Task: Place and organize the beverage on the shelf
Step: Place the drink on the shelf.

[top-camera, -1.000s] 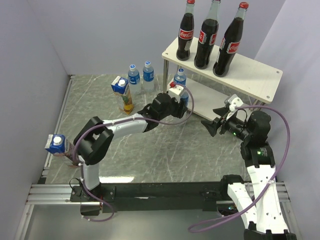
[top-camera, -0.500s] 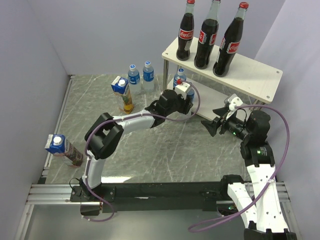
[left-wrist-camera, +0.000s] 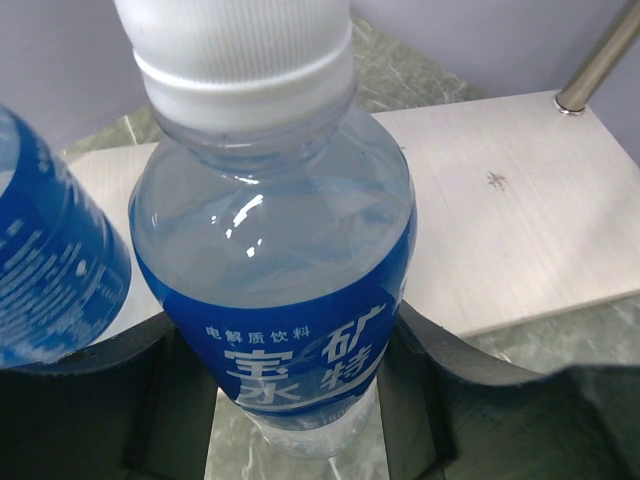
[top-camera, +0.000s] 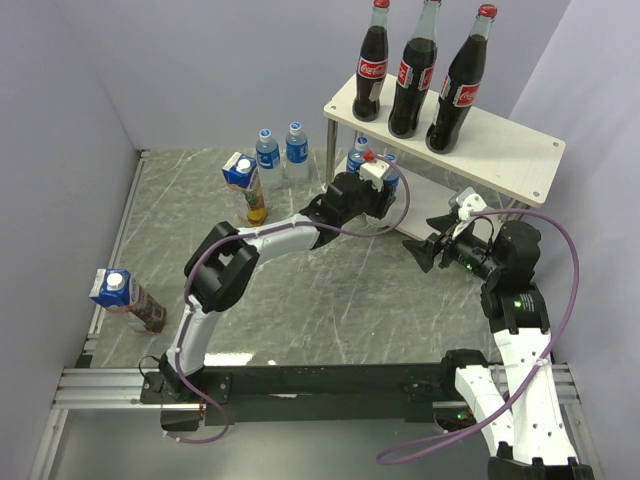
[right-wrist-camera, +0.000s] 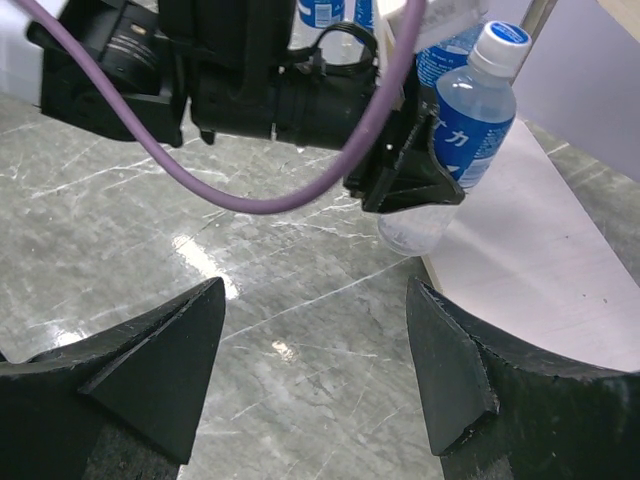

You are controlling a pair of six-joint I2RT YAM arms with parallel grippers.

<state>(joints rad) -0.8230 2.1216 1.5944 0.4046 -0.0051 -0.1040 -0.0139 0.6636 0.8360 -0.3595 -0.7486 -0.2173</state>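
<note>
My left gripper is shut on a clear, blue-labelled water bottle. The bottle is upright at the front left edge of the shelf's lower board, its base still over the marble. A second water bottle stands on that board just to its left. Three cola bottles stand on the shelf's top board. My right gripper hangs open and empty over the table in front of the shelf.
Two more water bottles stand at the back of the marble table. A juice carton stands beside them. Another carton stands at the table's left edge. A silver shelf leg is close to the left gripper.
The left arm has carried the water bottle right and away from me, up to the lower board beside the bottle standing there. The right arm has not moved.
</note>
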